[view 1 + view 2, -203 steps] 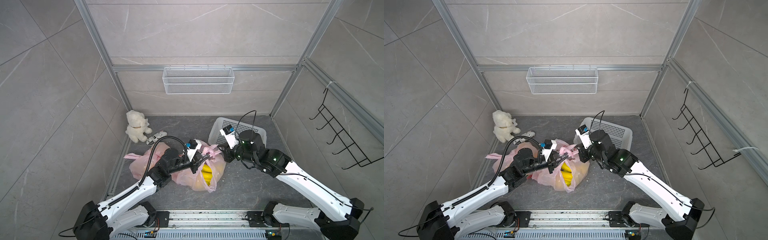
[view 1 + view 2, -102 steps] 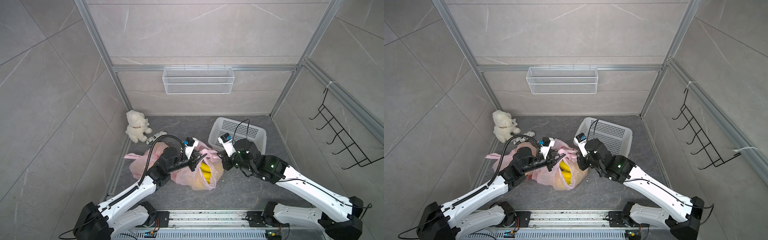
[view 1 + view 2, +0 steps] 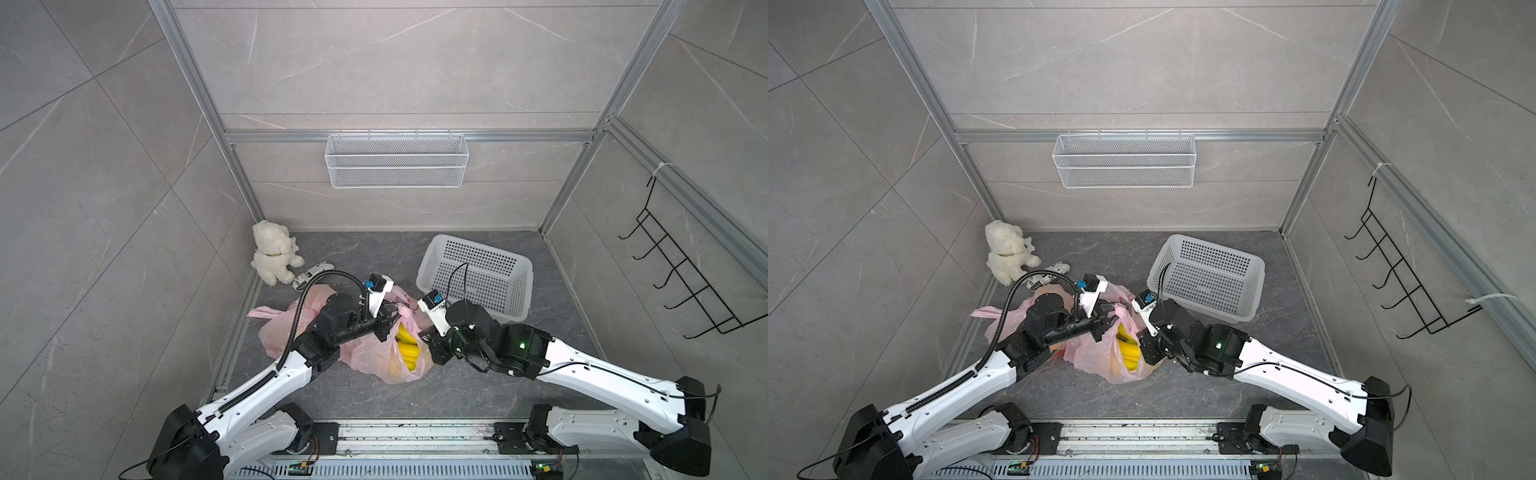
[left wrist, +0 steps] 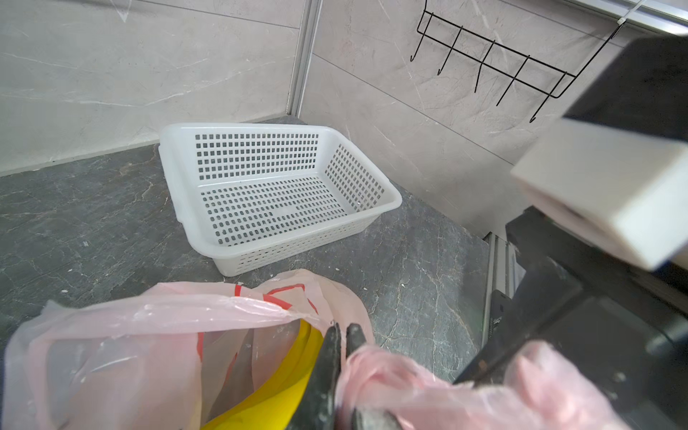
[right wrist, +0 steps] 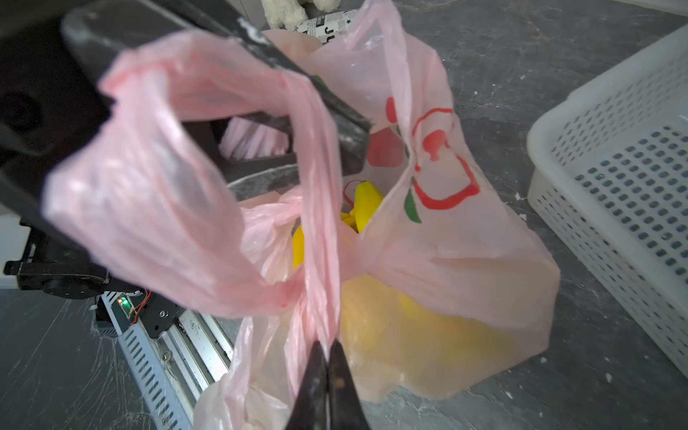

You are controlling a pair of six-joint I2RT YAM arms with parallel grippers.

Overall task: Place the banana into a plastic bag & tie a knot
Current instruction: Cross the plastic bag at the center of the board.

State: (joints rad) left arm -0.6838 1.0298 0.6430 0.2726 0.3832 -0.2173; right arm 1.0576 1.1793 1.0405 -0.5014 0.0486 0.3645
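At the far left, a fluffy white plush bear [image 3: 272, 257] sits in the corner. At its four o'clock lies a black-and-white printed thing [image 3: 309, 277], half covered by my cable [image 3: 332, 274], so I cannot name it. More crumpled pink film lies under my left arm [image 3: 266, 378], mostly hidden.

My left jaws are clenched on a bunched handle of the thin, translucent pink plastic bag [image 3: 386, 365]. In the left wrist view the frame edge cuts off their dark fingers [image 4: 327, 357].

The bananas [image 3: 405, 353], smooth and yellow, lie inside the bag, blurred by the film.

My right jaws pinch a twisted strand of the bag at its three o'clock, though my wrist covers them in both top views.

A white perforated basket [image 3: 478, 274] sits on the veined grey worktop [image 3: 374, 253] at the bag's two o'clock. A black wire hook rack [image 3: 681, 286] hangs on the right wall.
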